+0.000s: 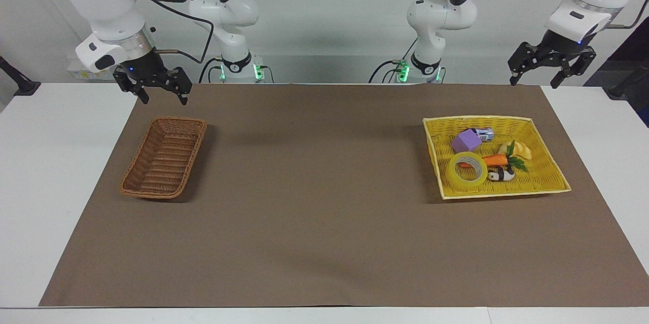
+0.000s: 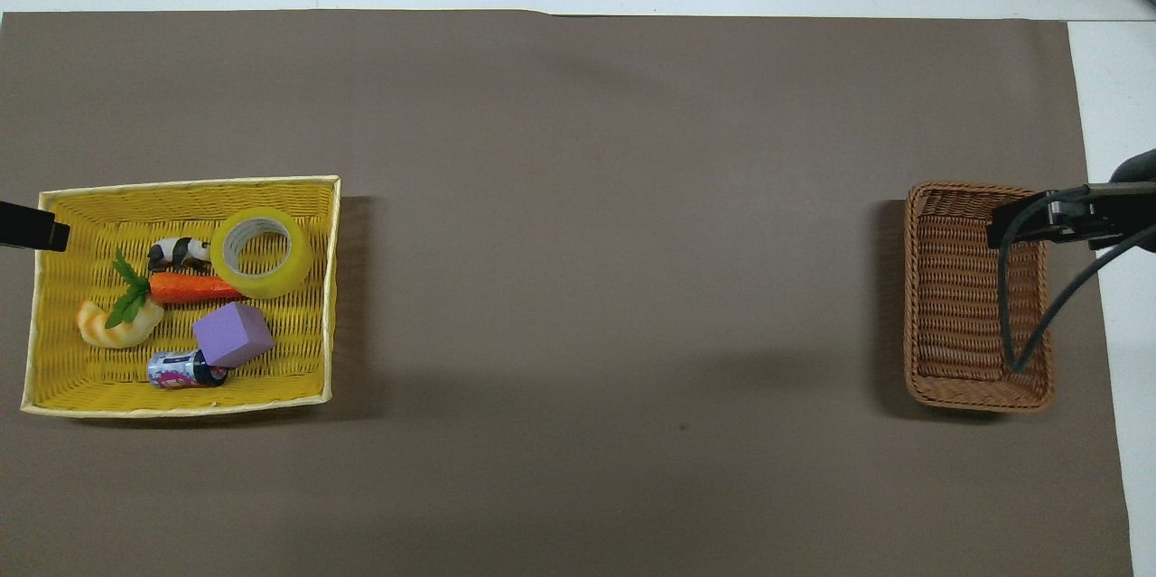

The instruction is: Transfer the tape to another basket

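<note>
Facing view: nothing is done yet. The round roll of see-through yellow tape (image 1: 467, 171) is seen lying in the flat bright yellow woven tray (image 1: 550, 168), beside a purple block (image 1: 466, 140). Both the left gripper (image 1: 551, 71) and the right gripper (image 1: 152, 86) are held up high with fingers spread apart, gripping nothing.

Overhead view: the narrow dark brown wicker basket (image 2: 978, 383) is seen with nothing in it, well apart from the tape (image 2: 263, 253). All the moving is left.

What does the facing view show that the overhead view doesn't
Only the facing view shows both grippers whole: the left gripper open, raised by the yellow tray, the right gripper open above the table near the basket. Both views show the small can lengthwise. Both show the tape in the tray beside the carrot.
</note>
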Robot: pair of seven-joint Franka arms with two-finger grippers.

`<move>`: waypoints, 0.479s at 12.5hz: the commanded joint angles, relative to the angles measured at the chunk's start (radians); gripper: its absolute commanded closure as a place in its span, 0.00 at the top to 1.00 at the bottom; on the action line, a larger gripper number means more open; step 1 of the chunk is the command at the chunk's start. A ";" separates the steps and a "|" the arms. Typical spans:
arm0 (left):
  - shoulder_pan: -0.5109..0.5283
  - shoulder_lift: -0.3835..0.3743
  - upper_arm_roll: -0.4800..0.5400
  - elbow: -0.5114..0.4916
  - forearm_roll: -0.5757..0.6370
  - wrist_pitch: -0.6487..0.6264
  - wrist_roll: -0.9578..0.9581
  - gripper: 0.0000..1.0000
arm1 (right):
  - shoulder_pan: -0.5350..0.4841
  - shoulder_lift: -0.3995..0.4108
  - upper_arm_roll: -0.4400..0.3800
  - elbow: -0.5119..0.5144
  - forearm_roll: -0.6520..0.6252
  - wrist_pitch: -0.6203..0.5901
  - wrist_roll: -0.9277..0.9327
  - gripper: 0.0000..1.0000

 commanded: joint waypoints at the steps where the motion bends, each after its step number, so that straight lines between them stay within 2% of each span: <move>1: -0.005 -0.016 0.006 -0.013 0.002 0.008 -0.007 1.00 | -0.009 -0.014 0.003 -0.012 0.000 0.003 -0.023 1.00; 6: -0.010 -0.019 0.005 -0.017 0.002 -0.001 -0.006 1.00 | -0.009 -0.012 0.003 -0.012 0.000 0.003 -0.023 1.00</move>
